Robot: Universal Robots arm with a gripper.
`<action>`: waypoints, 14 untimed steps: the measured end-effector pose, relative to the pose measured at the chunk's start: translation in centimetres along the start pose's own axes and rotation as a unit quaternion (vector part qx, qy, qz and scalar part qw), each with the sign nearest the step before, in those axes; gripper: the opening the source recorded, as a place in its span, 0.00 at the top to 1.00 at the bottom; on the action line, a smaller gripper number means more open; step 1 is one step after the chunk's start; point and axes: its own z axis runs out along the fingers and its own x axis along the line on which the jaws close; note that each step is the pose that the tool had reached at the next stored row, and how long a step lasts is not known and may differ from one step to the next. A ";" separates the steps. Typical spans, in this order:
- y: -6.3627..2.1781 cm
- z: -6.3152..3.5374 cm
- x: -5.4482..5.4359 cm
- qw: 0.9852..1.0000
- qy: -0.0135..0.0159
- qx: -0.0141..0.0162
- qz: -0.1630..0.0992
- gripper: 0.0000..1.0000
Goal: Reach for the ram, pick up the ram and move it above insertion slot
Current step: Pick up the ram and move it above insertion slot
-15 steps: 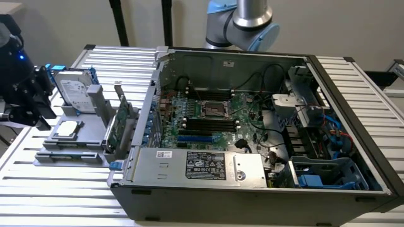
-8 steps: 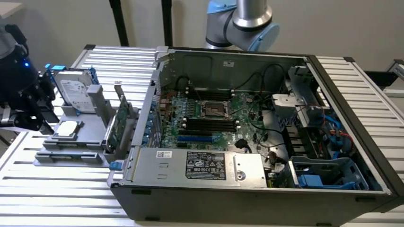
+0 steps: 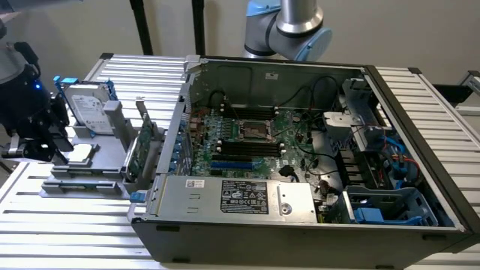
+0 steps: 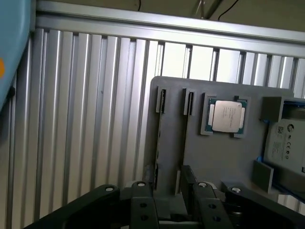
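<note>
The ram seems to be the thin dark strip standing on its edge in a groove of the grey holder, but I cannot tell this surely. The gripper hangs over the groove ends, its fingers spread apart and holding nothing. In the exterior view the holder sits at 9 o'clock from the open computer case. The gripper is at the holder's 9 o'clock edge, and the processor chip and hard drive are at 12 o'clock from the grooves.

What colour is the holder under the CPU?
Grey; the holder shows best in the wrist view.
</note>
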 end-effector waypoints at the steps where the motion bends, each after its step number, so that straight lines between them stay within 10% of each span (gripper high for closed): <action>1: 0.00 0.19 0.0 1.000 0.000 0.000 0.000 0.64; 14: 0.03 2.53 0.4 1.000 0.000 0.000 0.000 0.64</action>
